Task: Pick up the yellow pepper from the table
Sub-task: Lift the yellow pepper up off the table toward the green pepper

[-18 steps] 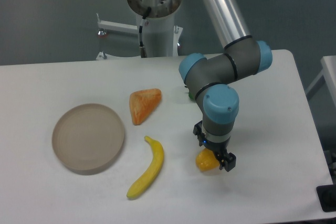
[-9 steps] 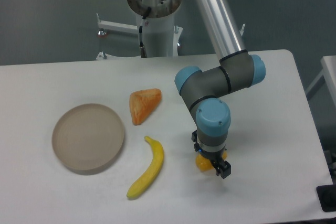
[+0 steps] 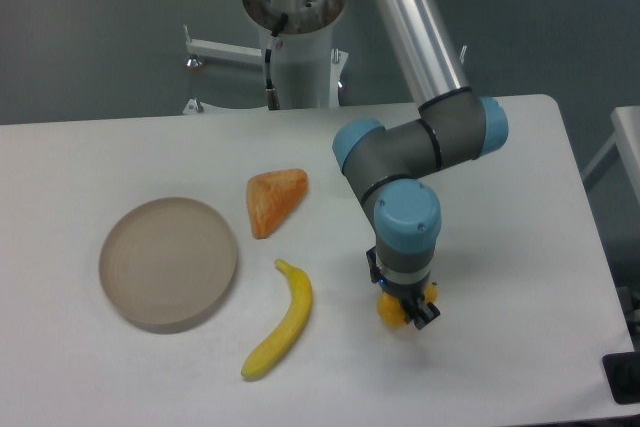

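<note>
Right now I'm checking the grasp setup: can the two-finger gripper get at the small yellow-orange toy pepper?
Probably yes. The gripper is directly over the yellow pepper, its fingers at the pepper's sides; nothing else lies close. Whether it has closed is unclear.

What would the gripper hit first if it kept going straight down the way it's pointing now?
The gripper points down at the yellow pepper, which sits right at its fingers, so it would meet the pepper first, then the table. Whether the fingers already touch the pepper is unclear from this view.
</note>
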